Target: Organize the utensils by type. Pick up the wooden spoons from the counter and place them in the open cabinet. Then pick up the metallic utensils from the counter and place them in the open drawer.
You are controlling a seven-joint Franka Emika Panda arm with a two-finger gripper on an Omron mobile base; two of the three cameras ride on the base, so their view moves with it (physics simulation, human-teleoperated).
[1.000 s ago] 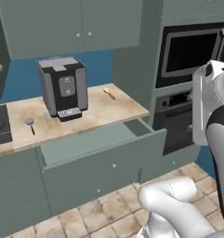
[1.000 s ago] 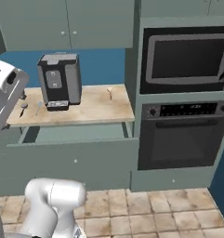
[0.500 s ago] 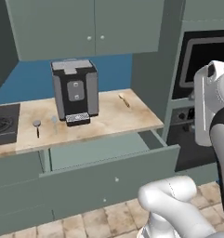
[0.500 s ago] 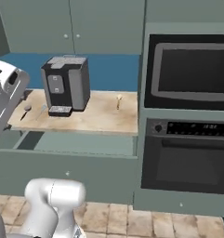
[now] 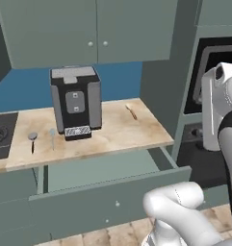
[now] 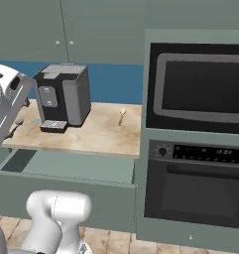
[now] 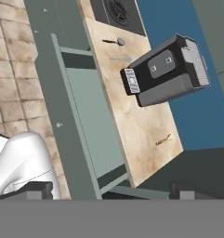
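— Reading any labels on that coffee machine (image 5: 75,103)?
— No lettering I can make out. My gripper (image 7: 108,191) stands wide, holding nothing. Small wooden spoon (image 5: 131,111) lies at its three o'clock on the counter (image 5: 112,137); metal utensils (image 5: 32,140) at nine; drawer (image 5: 105,192) open.

wooden spoon (image 5: 131,111): 1 | metal utensils (image 5: 32,139): 2 | coffee machine (image 5: 76,102): 1

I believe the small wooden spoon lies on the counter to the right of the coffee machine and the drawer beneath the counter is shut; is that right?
One thing is off: the drawer is not shut. The left base view shows it pulled out below the counter. The rest holds: the small wooden spoon does lie on the counter to the right of the coffee machine.
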